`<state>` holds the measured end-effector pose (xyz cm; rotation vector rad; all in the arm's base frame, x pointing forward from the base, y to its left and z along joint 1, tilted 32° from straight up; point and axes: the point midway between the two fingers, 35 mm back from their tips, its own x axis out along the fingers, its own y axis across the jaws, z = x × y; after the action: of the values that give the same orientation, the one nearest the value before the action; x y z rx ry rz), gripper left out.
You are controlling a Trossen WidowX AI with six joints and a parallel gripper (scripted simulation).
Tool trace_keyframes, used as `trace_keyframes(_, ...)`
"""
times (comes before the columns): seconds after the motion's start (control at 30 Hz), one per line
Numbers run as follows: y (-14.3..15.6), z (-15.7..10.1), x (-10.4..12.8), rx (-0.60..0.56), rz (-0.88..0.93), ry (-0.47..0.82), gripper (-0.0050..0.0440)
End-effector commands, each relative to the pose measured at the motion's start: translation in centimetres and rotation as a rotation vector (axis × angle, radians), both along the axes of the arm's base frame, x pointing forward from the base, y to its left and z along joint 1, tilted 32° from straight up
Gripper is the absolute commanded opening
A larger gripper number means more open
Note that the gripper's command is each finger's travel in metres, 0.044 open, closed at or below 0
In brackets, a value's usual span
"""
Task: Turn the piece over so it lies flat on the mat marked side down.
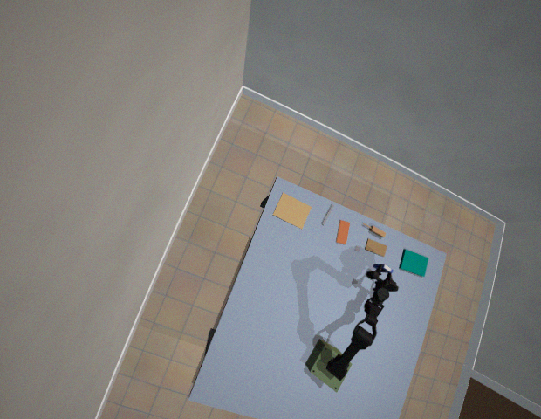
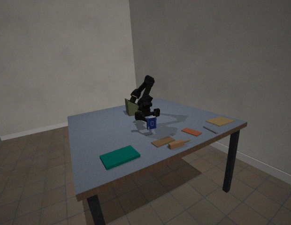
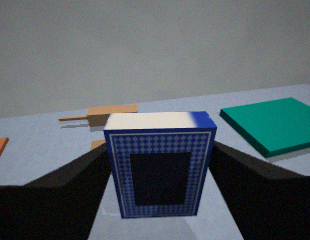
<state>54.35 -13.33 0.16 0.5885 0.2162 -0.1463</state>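
Claw (image 3: 160, 167) clamps blue piece (image 3: 160, 165) upright — above mat (image 2: 97, 131).

Centre: blue patterned piece (image 3: 160, 167), upright, dark rectangle facing the camera, white top edge.
Lower left and right: black fingers of the tool (image 3: 160, 172) clamp its sides.
Right: green slab (image 3: 270, 122) on the bench (image 3: 45, 145).
Upper left: wooden paddle (image 3: 107, 114).

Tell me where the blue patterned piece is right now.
The blue piece is clamped upright in the gripper, above the mat, beside the green slab.
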Motion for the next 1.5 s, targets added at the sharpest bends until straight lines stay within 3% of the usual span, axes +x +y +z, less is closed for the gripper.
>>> trace_keyframes(0.0,0.4,-0.7,0.2,-0.001,-0.001,-0.002,0.0)
trace_keyframes(0.2,1.7,-3.0,0.6,0.0,-0.011,-0.011,0.0)
trace_keyframes(1.47,3.4,-5.5,0.9,0.0,-0.005,-0.007,0.0)
